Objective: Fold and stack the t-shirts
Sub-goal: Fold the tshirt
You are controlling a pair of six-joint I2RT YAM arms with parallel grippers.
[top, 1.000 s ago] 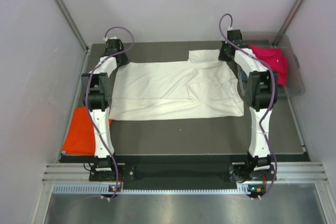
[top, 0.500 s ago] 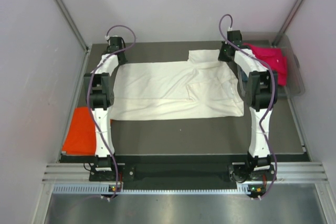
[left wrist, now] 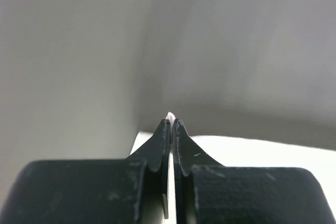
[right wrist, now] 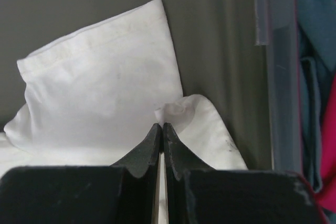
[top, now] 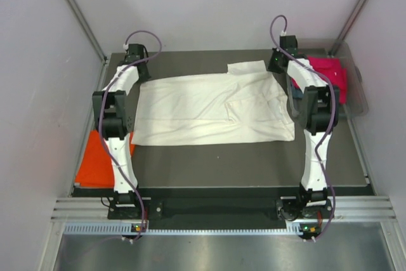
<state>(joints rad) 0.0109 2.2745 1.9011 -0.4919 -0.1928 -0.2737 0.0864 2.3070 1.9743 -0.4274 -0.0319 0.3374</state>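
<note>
Overhead view of a dark worktop [top: 241, 163] with a large cream-white t-shirt [top: 212, 109] spread flat across its middle, its long side running left to right. One sleeve juts toward the far edge near the right end. An orange t-shirt [top: 95, 160] lies at the left edge of the worktop. A magenta-pink t-shirt [top: 330, 74] sits in a clear bin [top: 358, 103] to the right, with grey-blue cloth [right wrist: 315, 35] beside it.

The left fingers [left wrist: 167, 129] are closed on the shirt's far-left corner, with only a sliver of white cloth showing at their tips. The right fingers [right wrist: 156, 132] are closed too, nipping a small pucker of cloth just below the jutting sleeve.

Both holds look thin. If the arms lift or pull unevenly, a corner could slip free and the fold would land crooked. The loose sleeve may flop under or bunch up as the far edge is carried toward the near one. The right fingers also work just beside the bin wall, so a sideways swing could knock it.

Both arms stretch well forward from their bases along the shirt's short sides. The elbows are raised and the wrists are at the far edge. The right wrist looks down onto the cloth — the left one also points down, tilted forward.
</note>
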